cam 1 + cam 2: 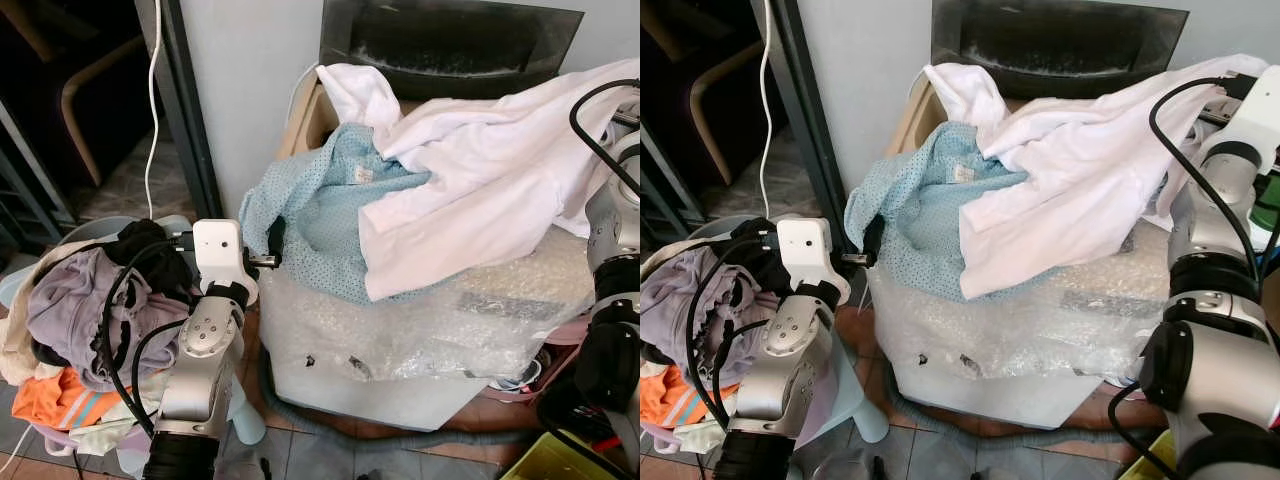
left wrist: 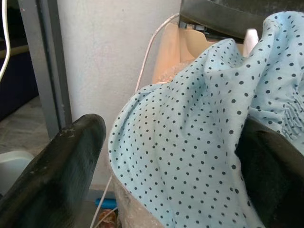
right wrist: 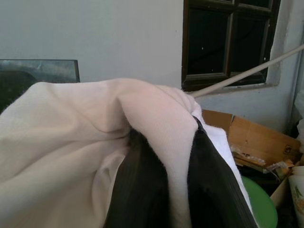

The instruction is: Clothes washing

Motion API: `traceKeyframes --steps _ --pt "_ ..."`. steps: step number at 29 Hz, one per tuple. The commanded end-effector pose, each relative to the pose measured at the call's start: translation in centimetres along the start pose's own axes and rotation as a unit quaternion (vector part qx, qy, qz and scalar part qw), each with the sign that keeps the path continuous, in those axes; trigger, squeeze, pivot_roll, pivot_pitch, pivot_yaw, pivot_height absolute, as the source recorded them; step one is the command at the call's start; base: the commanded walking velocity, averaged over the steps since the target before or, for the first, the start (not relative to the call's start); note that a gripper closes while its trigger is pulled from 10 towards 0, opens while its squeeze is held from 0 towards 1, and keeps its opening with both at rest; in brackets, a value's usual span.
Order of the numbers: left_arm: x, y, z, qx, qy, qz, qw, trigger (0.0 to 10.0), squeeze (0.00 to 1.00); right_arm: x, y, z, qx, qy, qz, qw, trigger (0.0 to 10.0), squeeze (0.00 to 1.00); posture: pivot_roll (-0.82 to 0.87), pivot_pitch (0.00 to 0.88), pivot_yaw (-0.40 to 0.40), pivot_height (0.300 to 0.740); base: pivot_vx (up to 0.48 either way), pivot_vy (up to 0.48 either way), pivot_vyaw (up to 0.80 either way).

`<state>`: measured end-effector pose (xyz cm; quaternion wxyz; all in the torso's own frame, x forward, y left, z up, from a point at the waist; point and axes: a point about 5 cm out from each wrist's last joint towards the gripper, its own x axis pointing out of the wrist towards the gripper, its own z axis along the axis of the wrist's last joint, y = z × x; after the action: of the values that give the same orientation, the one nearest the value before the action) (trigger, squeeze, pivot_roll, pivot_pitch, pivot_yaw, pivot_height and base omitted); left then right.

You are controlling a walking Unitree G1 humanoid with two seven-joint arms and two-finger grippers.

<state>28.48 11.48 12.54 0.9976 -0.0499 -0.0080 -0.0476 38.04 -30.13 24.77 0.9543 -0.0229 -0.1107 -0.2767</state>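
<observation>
A washing machine (image 1: 420, 345) wrapped in bubble film stands against the wall with its dark lid (image 1: 450, 35) raised. A light blue dotted garment (image 1: 320, 215) and a white shirt (image 1: 480, 170) lie heaped over its top opening. My left gripper (image 1: 273, 243) is at the blue garment's left edge; in the left wrist view its fingers (image 2: 61, 166) stand wide apart, open, with the dotted cloth (image 2: 190, 142) hanging between them. My right gripper (image 3: 178, 142) is raised at the machine's right side and is shut on a fold of the white shirt (image 3: 85, 123).
A basin heaped with mixed laundry (image 1: 70, 310) stands at my left beside a dark door frame (image 1: 190, 100) and a hanging white cable (image 1: 153, 100). A grey hose (image 1: 400, 435) runs along the floor under the machine. Cardboard (image 3: 256, 137) and a green lid (image 3: 260, 206) lie at the right.
</observation>
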Motion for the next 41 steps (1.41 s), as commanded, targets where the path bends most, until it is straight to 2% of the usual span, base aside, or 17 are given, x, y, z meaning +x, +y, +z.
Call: traceKeyframes --steps 1,8,9,10,14,16,17,18,21,22,25,30,34,36,37,40,41 --pt "-0.1 0.4 -0.3 0.000 0.012 0.019 1.000 10.0 0.00 0.0 3.1 0.9 0.011 0.000 0.074 0.997 10.0 0.00 0.08 0.039 -0.033 0.740 0.000 0.000 0.00" --pt "-0.2 0.6 -0.3 0.006 0.015 0.018 1.000 10.0 0.00 -1.1 8.0 1.7 0.016 -0.007 0.206 0.978 10.0 0.00 0.08 0.047 -0.030 0.740 0.000 0.000 0.00" --pt "-0.3 0.5 -0.3 0.007 0.016 0.018 1.000 10.0 0.00 -2.0 10.4 2.0 0.034 -0.007 0.270 0.962 10.0 0.00 0.08 0.049 -0.029 0.740 0.000 0.000 0.00" --pt "-0.3 0.5 -0.3 0.007 0.016 0.018 1.000 10.0 0.00 -2.0 10.4 2.0 0.034 -0.007 0.270 0.962 10.0 0.00 0.08 0.049 -0.029 0.740 0.000 0.000 0.00" --pt "-0.4 0.4 -0.4 0.010 0.018 0.017 1.000 10.0 0.00 -4.0 14.4 3.2 0.091 0.000 0.406 0.909 10.0 0.00 0.08 0.052 -0.029 0.740 0.000 0.000 0.00" --pt "-0.4 0.5 -0.4 0.010 0.018 0.017 1.000 10.0 0.00 -4.5 15.2 3.4 0.091 0.000 0.438 0.894 10.0 0.00 0.08 0.052 -0.030 0.740 0.000 0.000 0.00" --pt "-0.4 0.4 -0.4 0.011 0.019 0.018 1.000 10.0 0.00 -5.1 15.8 2.7 0.090 0.026 0.465 0.880 10.0 1.00 0.08 0.054 -0.032 0.740 0.000 0.000 0.00" --pt "-0.5 0.4 -0.4 0.011 0.020 0.019 1.000 10.0 0.00 -5.3 16.0 2.3 0.092 0.040 0.473 0.875 10.0 1.00 0.08 0.054 -0.032 0.740 0.000 0.000 0.00" --pt "-0.5 0.3 -0.4 0.012 0.020 0.019 1.000 10.0 0.00 -5.5 15.7 0.2 -0.014 0.056 0.443 0.895 10.0 1.00 0.08 0.058 -0.035 0.740 0.000 0.000 0.00" --pt "-0.6 0.4 -0.4 0.012 0.020 0.022 0.999 10.0 0.00 -5.0 14.7 -0.8 -0.058 0.075 0.398 0.913 10.0 1.00 0.08 0.060 -0.036 0.740 0.000 0.000 0.00" --pt "-0.8 0.5 -0.5 0.012 0.022 0.025 0.999 10.0 0.00 -3.6 12.7 0.3 -0.040 0.037 0.339 0.939 10.0 1.00 0.08 0.065 -0.042 0.740 0.000 0.000 0.00" --pt "-1.1 0.4 -0.8 0.009 0.027 0.026 0.999 10.0 0.00 -2.5 10.3 4.6 0.028 -0.068 0.383 0.921 10.0 1.00 0.06 0.067 -0.045 0.740 0.000 0.000 0.00" --pt "-1.1 0.0 -1.1 0.004 0.033 0.017 0.999 10.0 0.00 -4.7 8.8 4.3 0.009 -0.028 0.523 0.852 10.0 1.00 0.04 0.065 -0.037 0.740 0.000 0.000 0.00" --pt "-1.1 -0.2 -1.2 0.003 0.035 0.013 0.999 10.0 0.00 -7.8 7.9 3.5 -0.025 -0.023 0.615 0.788 10.0 1.00 0.03 0.063 -0.029 0.740 0.000 0.000 0.00" --pt "-1.1 -0.2 -1.2 0.003 0.035 0.013 0.999 10.0 0.00 -7.8 7.9 3.5 -0.025 -0.023 0.615 0.788 10.0 1.00 0.03 0.063 -0.029 0.740 0.000 0.000 0.00" --pt "-0.9 -0.3 -1.2 0.003 0.037 0.007 0.999 10.0 0.00 -11.6 6.2 1.2 -0.029 0.036 0.695 0.718 10.0 1.00 0.01 0.064 -0.023 0.740 0.000 0.000 0.00" --pt "-0.8 -0.4 -1.3 0.003 0.037 0.006 0.999 10.0 0.00 -12.4 5.9 0.7 -0.025 0.051 0.706 0.706 10.0 1.00 0.01 0.064 -0.023 0.740 0.000 0.000 0.00"
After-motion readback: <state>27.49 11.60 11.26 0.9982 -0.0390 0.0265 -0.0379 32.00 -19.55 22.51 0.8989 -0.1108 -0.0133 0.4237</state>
